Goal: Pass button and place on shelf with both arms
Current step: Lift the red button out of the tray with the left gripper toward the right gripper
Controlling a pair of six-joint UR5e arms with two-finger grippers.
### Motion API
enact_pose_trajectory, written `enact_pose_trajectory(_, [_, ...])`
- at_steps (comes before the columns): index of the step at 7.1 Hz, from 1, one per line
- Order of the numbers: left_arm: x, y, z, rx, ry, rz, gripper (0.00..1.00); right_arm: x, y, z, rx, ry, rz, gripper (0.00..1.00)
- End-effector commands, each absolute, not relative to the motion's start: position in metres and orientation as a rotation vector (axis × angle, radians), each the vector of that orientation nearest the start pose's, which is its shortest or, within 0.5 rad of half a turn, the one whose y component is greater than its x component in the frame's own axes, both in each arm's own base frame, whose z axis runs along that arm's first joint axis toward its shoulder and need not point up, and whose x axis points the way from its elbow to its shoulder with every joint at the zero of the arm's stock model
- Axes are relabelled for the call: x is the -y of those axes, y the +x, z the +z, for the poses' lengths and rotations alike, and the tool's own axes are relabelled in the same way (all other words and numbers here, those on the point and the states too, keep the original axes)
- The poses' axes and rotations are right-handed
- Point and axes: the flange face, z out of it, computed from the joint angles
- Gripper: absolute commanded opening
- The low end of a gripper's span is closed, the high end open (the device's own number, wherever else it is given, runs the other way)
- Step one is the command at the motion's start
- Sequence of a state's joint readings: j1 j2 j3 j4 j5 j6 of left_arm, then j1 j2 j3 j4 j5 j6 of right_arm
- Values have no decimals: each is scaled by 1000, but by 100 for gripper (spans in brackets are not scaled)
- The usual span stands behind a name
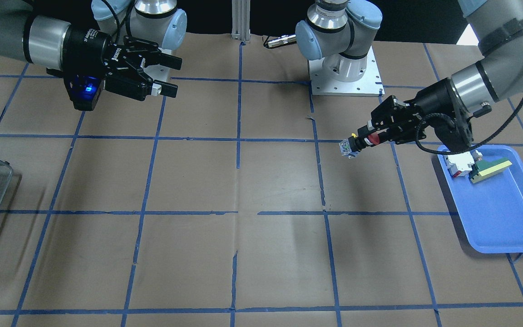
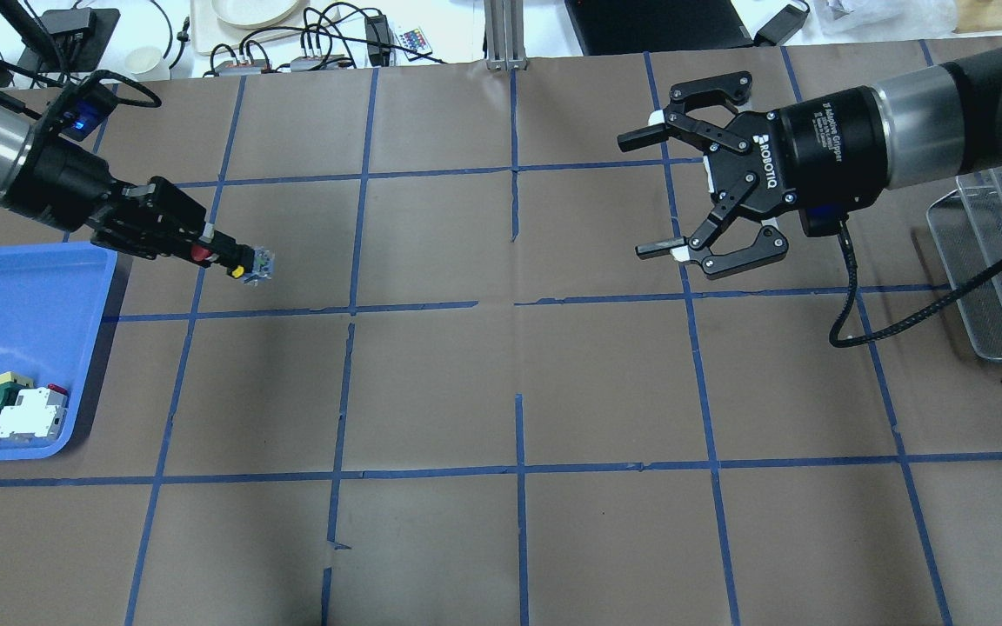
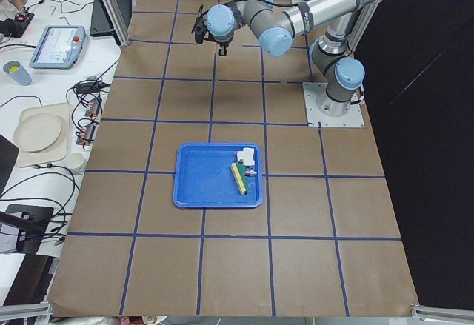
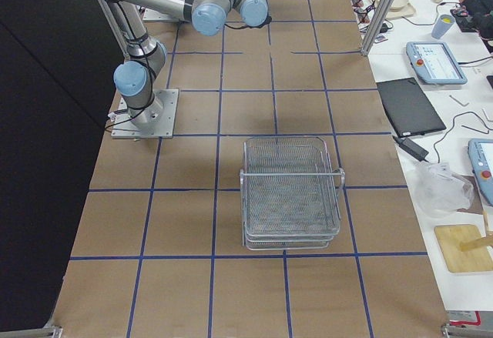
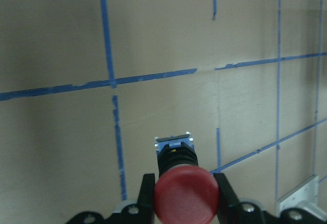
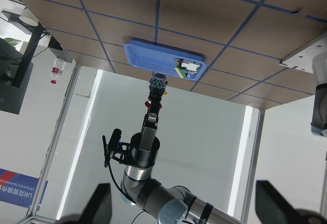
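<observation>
Gripping the button (image 2: 238, 262) at its red cap, my left hand (image 2: 205, 252) holds it above the surface (image 2: 510, 391), overhead view's left. My right hand (image 2: 637, 195) hangs wide open, upper right. I should offer the base squarely into that gap.

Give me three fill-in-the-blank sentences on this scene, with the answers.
1. The small red-capped push button sits in the left gripper, whose jaws are ____.
2. The right gripper is ____ and holds nothing.
3. The silvery wire-mesh shelf stands on the robot's ____ side of the table.
Missing words: shut; open; right.
</observation>
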State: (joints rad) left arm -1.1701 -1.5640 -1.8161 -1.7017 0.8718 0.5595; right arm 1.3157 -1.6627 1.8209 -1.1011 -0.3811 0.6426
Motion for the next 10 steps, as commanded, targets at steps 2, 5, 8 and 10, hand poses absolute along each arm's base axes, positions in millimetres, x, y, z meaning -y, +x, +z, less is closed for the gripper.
enact_pose_trajectory(2, [456,-83,390,2101,69,26,3,460,118,402,-1382,1187,879,100])
enact_pose_trajectory(5, [456,-132,410,1972,49,89,3,466,119,383,-1330,1215,926,100])
enact_pose_trajectory(8, [453,-169,423,1975,101,76,3,474,124,366,-1261,1245,978,100])
enact_pose_trajectory(10, [444,-177,432,1917,111,105,2,469,131,359,-1180,1297,1056,100])
